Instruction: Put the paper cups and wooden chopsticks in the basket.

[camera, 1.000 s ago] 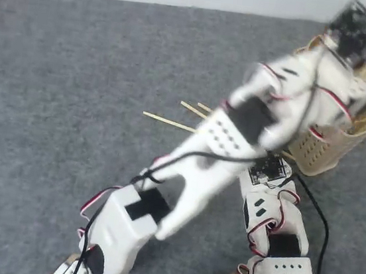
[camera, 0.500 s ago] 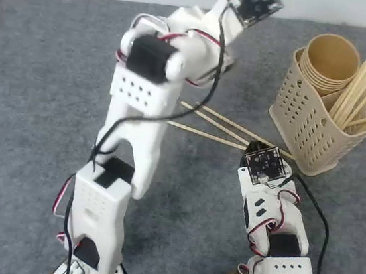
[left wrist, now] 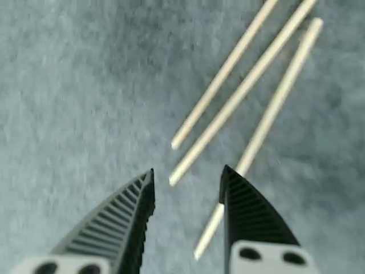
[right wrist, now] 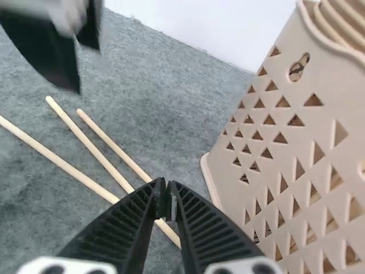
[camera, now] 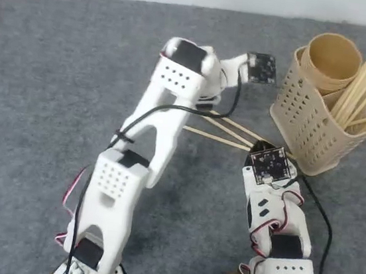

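Left wrist view: the left fingers (left wrist: pixel 142 197) stand wide apart, holding nothing, just above the near ends of three wooden chopsticks (left wrist: pixel 251 85) lying on the grey bench (left wrist: pixel 68 85). The right fingers (right wrist: pixel 145 214) are pressed together (nothing visibly between them) over one of those sticks, just beside the basket (right wrist: pixel 285 131). Paper cups (camera: pixel 331 58) sit stacked inside the basket, next to leaning chopsticks (camera: pixel 361 92).
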